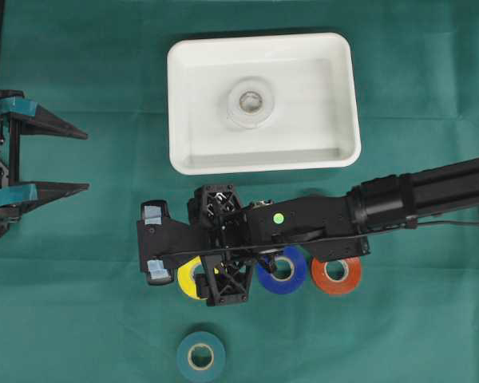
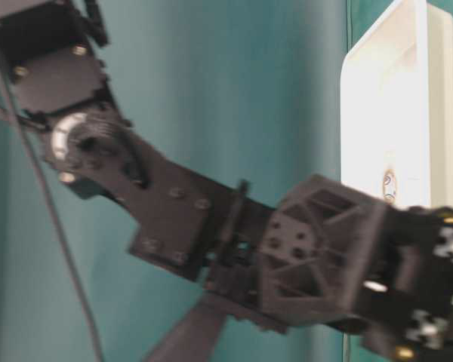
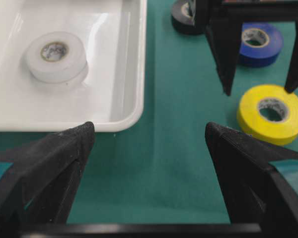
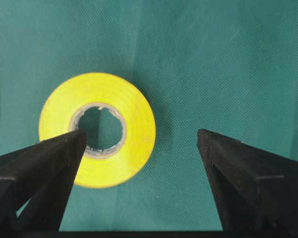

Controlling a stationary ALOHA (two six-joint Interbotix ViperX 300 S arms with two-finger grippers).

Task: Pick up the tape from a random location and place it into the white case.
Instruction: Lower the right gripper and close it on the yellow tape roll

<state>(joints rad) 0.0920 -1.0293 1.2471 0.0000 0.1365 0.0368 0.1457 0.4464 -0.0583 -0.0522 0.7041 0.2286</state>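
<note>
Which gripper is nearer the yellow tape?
Right. The right gripper hangs open over the yellow tape, not gripping it. The left gripper sits open at the far left edge, well away.

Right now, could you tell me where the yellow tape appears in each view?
Overhead: yellow tape low centre, partly under the right gripper.
Table-level: not in it.
Left wrist: right side.
Right wrist: left of centre.
Shared landmark: blue tape, beside it overhead and in the left wrist view.

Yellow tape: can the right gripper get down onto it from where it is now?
Probably yes. The right gripper is open above the yellow tape, nothing lies between them, and the blue tape sits apart. But one fingertip is over the roll's hole, so a small sideways shift may be needed to straddle it.
</note>
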